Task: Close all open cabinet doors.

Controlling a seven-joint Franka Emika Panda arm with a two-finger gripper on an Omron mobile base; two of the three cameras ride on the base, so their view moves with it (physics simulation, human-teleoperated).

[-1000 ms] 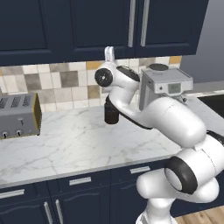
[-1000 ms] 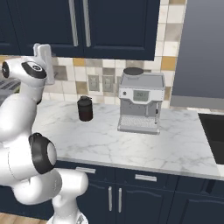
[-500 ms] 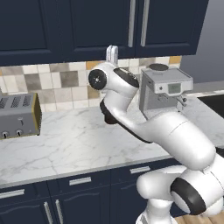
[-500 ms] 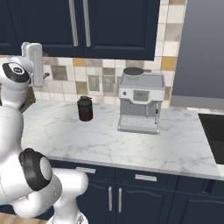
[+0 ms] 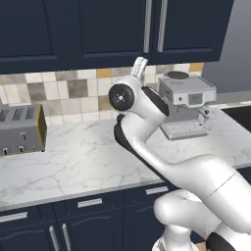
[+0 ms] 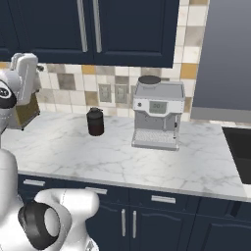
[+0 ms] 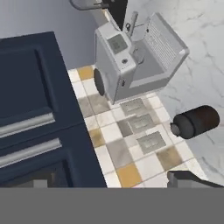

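The gripper (image 5: pixel 140 65) is raised just under the wall cabinets, its two fingers standing apart with nothing between them; in the right base view the hand (image 6: pixel 25 68) sits high at the left edge, near the tiled backsplash (image 6: pixel 115 88). In the hand view one dark fingertip (image 7: pixel 186 178) shows at the lower right.

Two cabinet doors (image 5: pixel 154 29) hang directly above the gripper, and both lie flush in the cabinet front, with no gap showing. Their long axis runs vertically, and two silver bar handles (image 5: pixel 155 24) run up and down side by side at the meeting edges. The right base view shows the same pair (image 6: pixel 90 27), again shut; in the hand view the doors (image 7: pixel 35 109) appear rolled sideways, the two handles (image 7: pixel 24 138) lying parallel across the picture.

Below, on the marble counter (image 5: pixel 83 162), stands one grey coffee machine (image 6: pixel 156 113) against the backsplash, one dark jar (image 6: pixel 95 121) well to its left, and one toaster (image 5: pixel 20 128) farther left. Three wall outlets (image 7: pixel 140 124) sit in the tiles between jar and machine. Navy drawer fronts (image 6: pixel 162 198) run beneath the counter edge.
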